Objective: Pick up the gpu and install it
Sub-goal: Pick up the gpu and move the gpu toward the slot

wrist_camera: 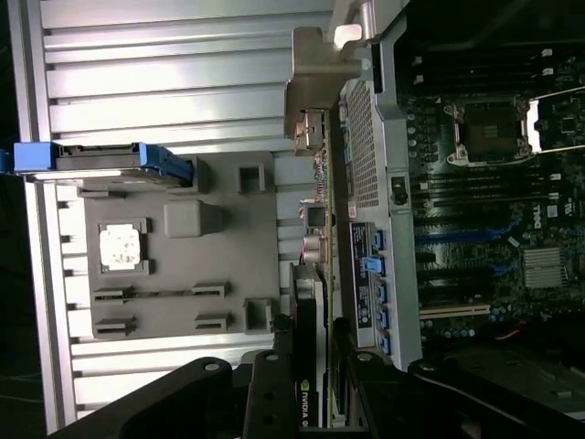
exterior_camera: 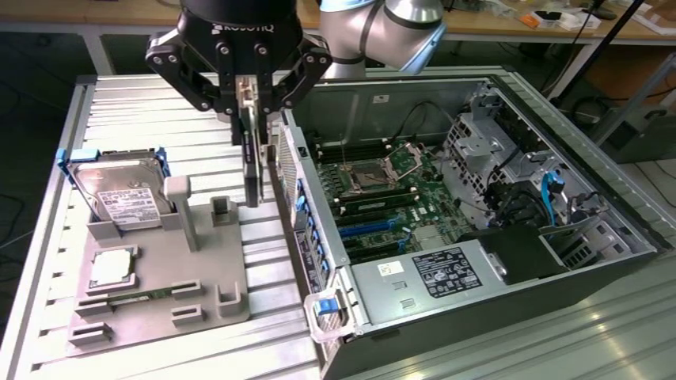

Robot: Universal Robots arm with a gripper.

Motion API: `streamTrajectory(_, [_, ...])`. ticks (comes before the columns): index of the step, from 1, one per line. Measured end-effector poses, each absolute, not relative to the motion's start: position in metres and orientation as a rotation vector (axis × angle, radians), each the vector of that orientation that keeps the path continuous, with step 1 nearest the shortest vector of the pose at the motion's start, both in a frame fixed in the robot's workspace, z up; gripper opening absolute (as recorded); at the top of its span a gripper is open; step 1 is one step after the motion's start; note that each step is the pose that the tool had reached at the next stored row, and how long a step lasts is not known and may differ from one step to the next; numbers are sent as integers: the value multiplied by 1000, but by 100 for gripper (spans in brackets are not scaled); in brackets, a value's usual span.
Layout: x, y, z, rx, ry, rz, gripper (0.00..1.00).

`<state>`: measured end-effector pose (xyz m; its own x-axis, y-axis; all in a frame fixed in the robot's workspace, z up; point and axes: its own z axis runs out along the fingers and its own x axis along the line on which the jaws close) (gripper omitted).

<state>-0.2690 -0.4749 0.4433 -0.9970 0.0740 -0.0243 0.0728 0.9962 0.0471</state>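
The ribbed bench point(exterior_camera: 148, 103) is seen spread out beneath the jaws, and the opened computer case point(exterior_camera: 507, 324) lies just to one side of them, its motherboard point(exterior_camera: 407, 198) exposed. The grey fixture tray point(exterior_camera: 158, 261) sits below and to the other side, with the hard drive point(exterior_camera: 125, 198) standing in its cradle there.

The gpu point(exterior_camera: 252, 170) is held edge-up, hanging straight down from the jaws, which are partly closed and clamped flat on its upper part. It is clear of the tray and just beside the case's rear wall point(exterior_camera: 290, 170), not yet over the board.

Trouble is likely to be found at that wall. The pale end bracket point(wrist_camera: 315, 78) juts well ahead of the jaws and close to the case edge, so it could be snagged on the sheet metal if the card is carried across too low.

The card is gripped near one end only. A knock could pivot it between the jaws, and a tilted edge would be jammed against the blue expansion slot point(exterior_camera: 365, 231) rather than seated.

The open CPU socket point(exterior_camera: 378, 170), off past the slots, could be struck if the card is dropped.
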Motion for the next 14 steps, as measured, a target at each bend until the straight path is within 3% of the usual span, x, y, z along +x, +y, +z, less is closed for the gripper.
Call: streamTrajectory(14, [-260,-475,443,114,3113,72,27])
